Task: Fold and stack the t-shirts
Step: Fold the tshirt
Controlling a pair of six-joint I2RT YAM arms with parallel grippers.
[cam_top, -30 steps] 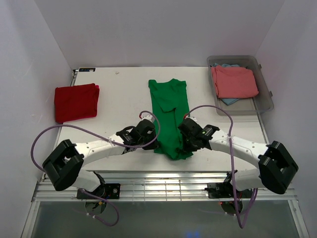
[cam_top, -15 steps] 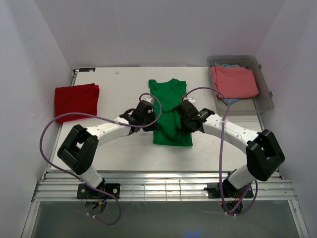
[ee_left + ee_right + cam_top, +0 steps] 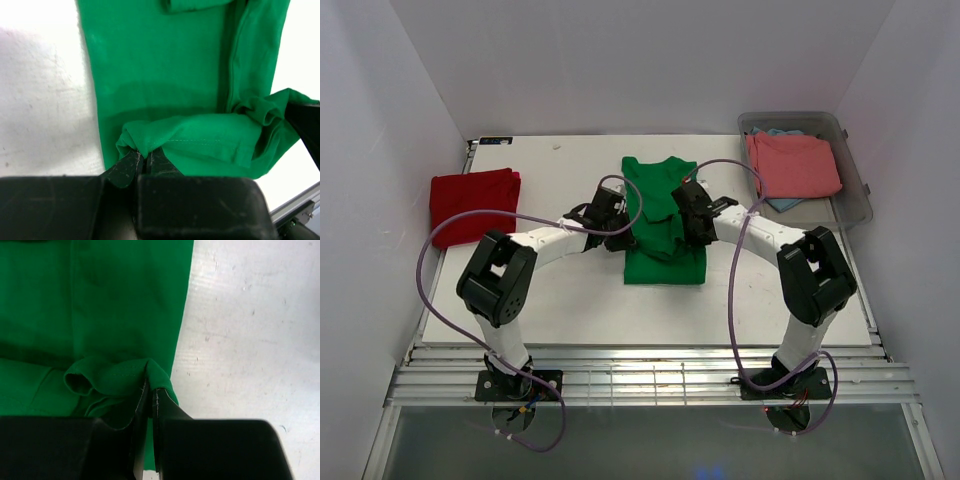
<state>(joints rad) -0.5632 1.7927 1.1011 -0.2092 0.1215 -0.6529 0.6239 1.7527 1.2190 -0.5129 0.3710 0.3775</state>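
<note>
The bright green t-shirt [image 3: 662, 235] lies lengthwise on the middle of the table, its near hem lifted and carried back over its body. My left gripper [image 3: 621, 236] is shut on the hem's left corner [image 3: 145, 145]. My right gripper [image 3: 691, 226] is shut on the hem's right corner [image 3: 150, 375]. The hem hangs in a loose fold between them above the flat cloth [image 3: 160, 75]. A folded deep red t-shirt [image 3: 473, 205] lies at the table's left. A salmon-pink t-shirt [image 3: 792, 164] lies on a light blue one [image 3: 782, 204] in the bin.
The clear plastic bin [image 3: 855, 190] stands at the back right corner of the table. The white table [image 3: 560, 300] is bordered by white walls on three sides. My arms' purple cables [image 3: 430, 260] loop above the near table.
Both grippers have carried the green t-shirt's near hem away from the front edge toward the collar, folding the lower part over. The arms have stretched farther out over the table.
</note>
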